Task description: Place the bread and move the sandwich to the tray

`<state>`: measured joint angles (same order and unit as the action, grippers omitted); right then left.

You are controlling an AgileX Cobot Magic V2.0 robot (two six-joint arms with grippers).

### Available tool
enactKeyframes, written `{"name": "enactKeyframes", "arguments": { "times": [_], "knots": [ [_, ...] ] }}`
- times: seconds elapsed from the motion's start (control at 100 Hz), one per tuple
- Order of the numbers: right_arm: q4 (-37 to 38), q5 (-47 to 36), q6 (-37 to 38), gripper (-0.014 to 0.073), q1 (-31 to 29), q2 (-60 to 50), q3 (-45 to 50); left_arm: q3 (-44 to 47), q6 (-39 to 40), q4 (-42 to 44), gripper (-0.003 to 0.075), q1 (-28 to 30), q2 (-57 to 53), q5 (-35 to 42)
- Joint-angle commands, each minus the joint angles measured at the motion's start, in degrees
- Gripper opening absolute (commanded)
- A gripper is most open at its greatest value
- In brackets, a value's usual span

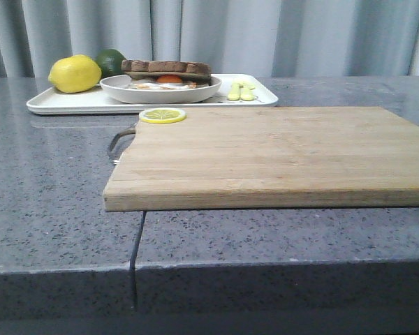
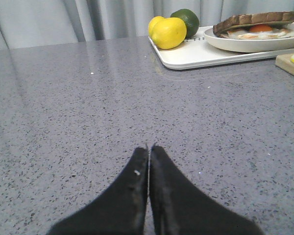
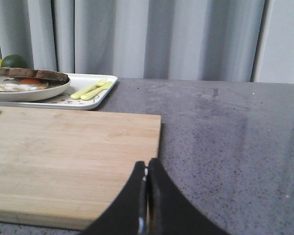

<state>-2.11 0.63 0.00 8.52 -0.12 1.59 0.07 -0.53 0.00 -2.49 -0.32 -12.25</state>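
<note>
The sandwich [image 1: 166, 72], a brown-crusted bread slice over a fried egg with orange yolk, lies in a round white plate [image 1: 160, 93] that stands on the white tray [image 1: 70, 102] at the far left. It also shows in the left wrist view [image 2: 255, 24] and the right wrist view [image 3: 27, 78]. No separate bread slice is in view. My left gripper [image 2: 149, 147] is shut and empty over bare counter, well short of the tray [image 2: 196, 56]. My right gripper [image 3: 147, 162] is shut and empty over the near right corner of the cutting board [image 3: 73, 156]. Neither gripper shows in the front view.
A lemon [image 1: 75, 74] and a lime [image 1: 112, 61] sit on the tray's left end, pale yellow cutlery [image 1: 241, 91] on its right end. A lemon slice [image 1: 162, 115] lies on the far left corner of the wooden cutting board [image 1: 279, 157]. Grey curtains hang behind the speckled counter.
</note>
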Motion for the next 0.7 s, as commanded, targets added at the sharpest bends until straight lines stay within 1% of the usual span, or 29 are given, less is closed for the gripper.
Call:
{"name": "enactKeyframes", "arguments": {
  "times": [0.0, 0.69],
  "knots": [
    [0.83, -2.85, 0.6, -0.0117, -0.3, -1.61, -0.02, 0.97, 0.53, 0.0, -0.0019, 0.31, -1.84, 5.01],
    [1.05, -2.32, 0.6, -0.0117, -0.36, -1.58, -0.02, 0.97, 0.53, 0.0, -0.0019, 0.31, -1.84, 5.01]
  ]
}}
